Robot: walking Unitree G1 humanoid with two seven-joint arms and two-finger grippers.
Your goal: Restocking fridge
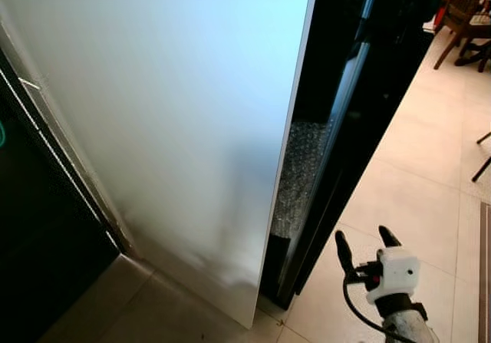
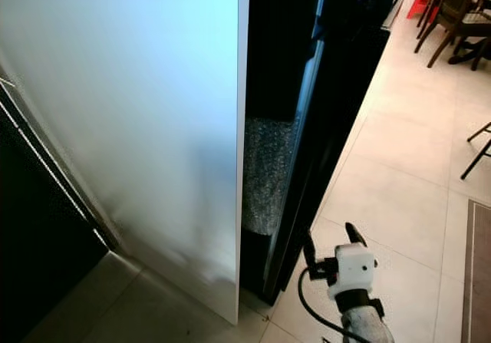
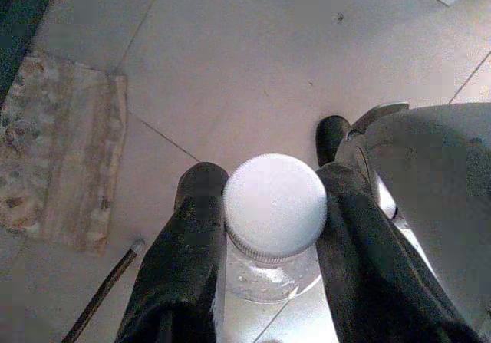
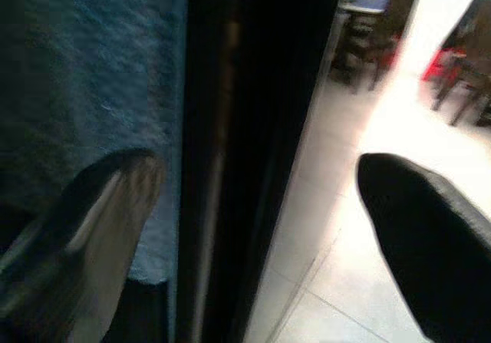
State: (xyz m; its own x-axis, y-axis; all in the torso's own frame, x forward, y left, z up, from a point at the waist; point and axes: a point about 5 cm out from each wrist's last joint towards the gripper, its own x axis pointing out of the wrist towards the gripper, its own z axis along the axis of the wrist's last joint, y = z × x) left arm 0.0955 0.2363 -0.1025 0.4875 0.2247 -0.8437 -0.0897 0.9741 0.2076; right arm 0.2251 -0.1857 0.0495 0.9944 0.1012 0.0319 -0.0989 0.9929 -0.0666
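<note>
Nearest the head camera, the right gripper [image 1: 367, 245] hangs low over the tiled floor [image 1: 430, 174], its two black fingers spread apart with nothing between them. A white housing sits behind the fingers and a black cable loops beside it. The gripper is just beside the bottom corner of the fridge [image 1: 360, 113], a tall black cabinet whose dark edge runs up and away. One white door [image 1: 176, 128] stands swung open in front of the robot, hiding most of the inside. In the narrow gap between door and cabinet a sheet of bubble wrap [image 1: 299, 174] shows.

In the left wrist view, the left gripper [image 3: 272, 205] pinches one clear bottle [image 3: 265, 270] just below its cap [image 3: 275, 206], a finger on each side. The cap is plain white, with no writing to read. Below it lie the floor tiles and one patterned mat [image 3: 61, 151].

Wooden chairs [image 2: 453, 13] stand well apart on the right; their count is unclear. No brand or label can be read anywhere.
</note>
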